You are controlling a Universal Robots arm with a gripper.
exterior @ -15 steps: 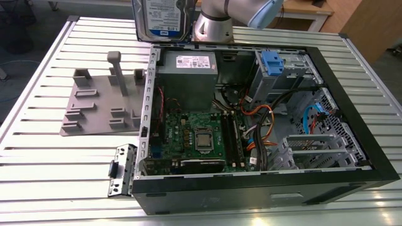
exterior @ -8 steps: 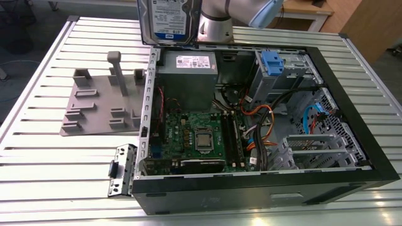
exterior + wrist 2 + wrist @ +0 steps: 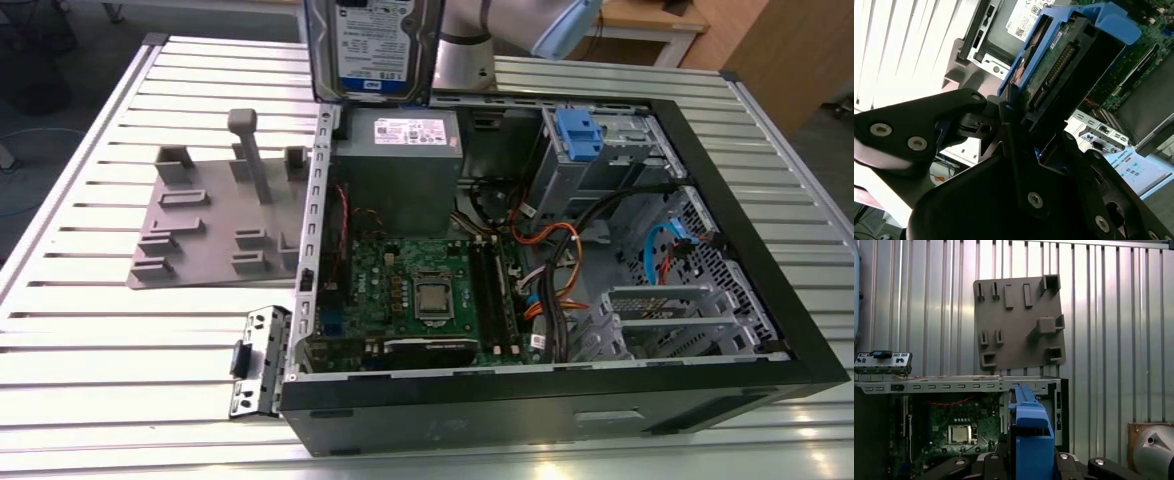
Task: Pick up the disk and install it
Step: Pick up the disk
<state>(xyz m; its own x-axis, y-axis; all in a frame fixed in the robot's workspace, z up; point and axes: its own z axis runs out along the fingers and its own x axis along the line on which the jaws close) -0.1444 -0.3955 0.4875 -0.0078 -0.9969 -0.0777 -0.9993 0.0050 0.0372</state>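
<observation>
Firmly closed, the fingers grip the disk by its blue frame; in the exterior view the disk is held upright above the grey metal box at the open computer case's edge, over the slatted worktop.

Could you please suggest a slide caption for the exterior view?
The disk held upright above the open computer case; a grey fixture plate lies beside the case on the slatted table.
</observation>
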